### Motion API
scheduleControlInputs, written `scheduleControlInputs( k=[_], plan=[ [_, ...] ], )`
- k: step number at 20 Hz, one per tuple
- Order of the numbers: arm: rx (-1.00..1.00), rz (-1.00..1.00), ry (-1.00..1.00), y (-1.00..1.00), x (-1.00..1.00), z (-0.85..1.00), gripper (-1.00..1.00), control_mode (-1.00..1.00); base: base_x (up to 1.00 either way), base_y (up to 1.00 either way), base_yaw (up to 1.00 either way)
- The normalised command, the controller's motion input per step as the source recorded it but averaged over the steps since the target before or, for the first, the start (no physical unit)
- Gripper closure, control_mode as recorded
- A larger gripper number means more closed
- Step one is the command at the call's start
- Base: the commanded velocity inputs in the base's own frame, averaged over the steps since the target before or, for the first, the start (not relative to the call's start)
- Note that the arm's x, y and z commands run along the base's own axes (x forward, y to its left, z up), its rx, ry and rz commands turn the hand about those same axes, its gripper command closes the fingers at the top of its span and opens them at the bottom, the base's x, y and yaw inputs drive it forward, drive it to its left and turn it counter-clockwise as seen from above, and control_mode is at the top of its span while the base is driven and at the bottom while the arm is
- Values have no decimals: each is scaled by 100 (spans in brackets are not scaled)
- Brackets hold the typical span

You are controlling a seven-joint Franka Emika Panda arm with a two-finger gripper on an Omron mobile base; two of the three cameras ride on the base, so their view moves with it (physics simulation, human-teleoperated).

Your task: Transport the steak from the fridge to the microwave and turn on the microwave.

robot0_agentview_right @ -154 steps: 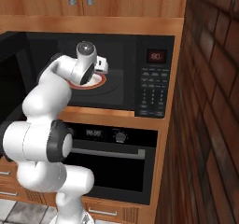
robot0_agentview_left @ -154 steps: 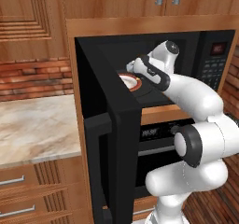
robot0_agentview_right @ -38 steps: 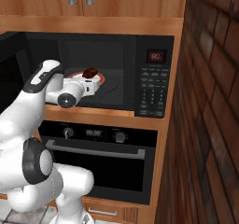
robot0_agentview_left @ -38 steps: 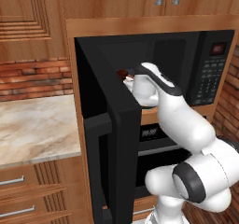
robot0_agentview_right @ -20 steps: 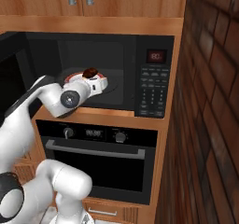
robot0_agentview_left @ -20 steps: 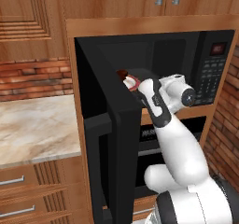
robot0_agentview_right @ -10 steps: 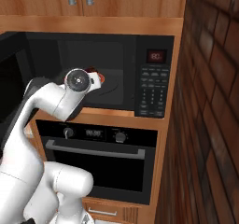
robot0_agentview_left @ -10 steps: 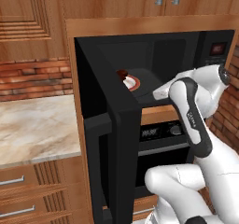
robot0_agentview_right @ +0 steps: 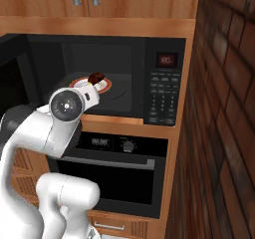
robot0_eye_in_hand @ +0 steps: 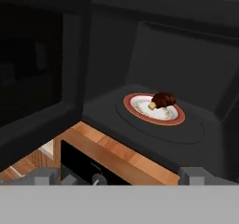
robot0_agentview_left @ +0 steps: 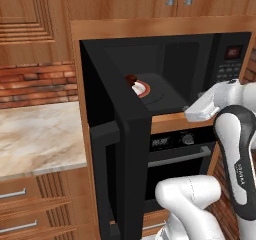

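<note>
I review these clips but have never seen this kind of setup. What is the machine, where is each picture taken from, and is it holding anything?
This is a rendered kitchen with a white robot arm on a driving base. Two cameras on the base look forward past the arm from left and right; the third sits on the hand. The microwave stands with its door open. Inside, the steak lies on a small plate. The gripper is open, outside the cavity, holding nothing.

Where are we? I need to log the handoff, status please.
Gripper open, empty, outside the microwave. Steak on the red-rimmed plate inside. Microwave door wide open; not yet started.
</note>
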Motion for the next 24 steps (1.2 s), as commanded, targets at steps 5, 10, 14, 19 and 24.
scheduleControlInputs(
  k=[5,10,14,19,24],
  plan=[
    [-21,-5,-36,0,-84,0,-100,-100,0,0,0],
    [-32,-3,-16,2,-27,9,-100,-100,0,0,0],
    [-37,-1,-9,8,-28,2,-100,-100,0,0,0],
    [-36,-4,-18,14,-61,2,-100,-100,0,0,0],
    [-27,-1,-14,1,-81,14,-100,-100,0,0,0]
  ],
)
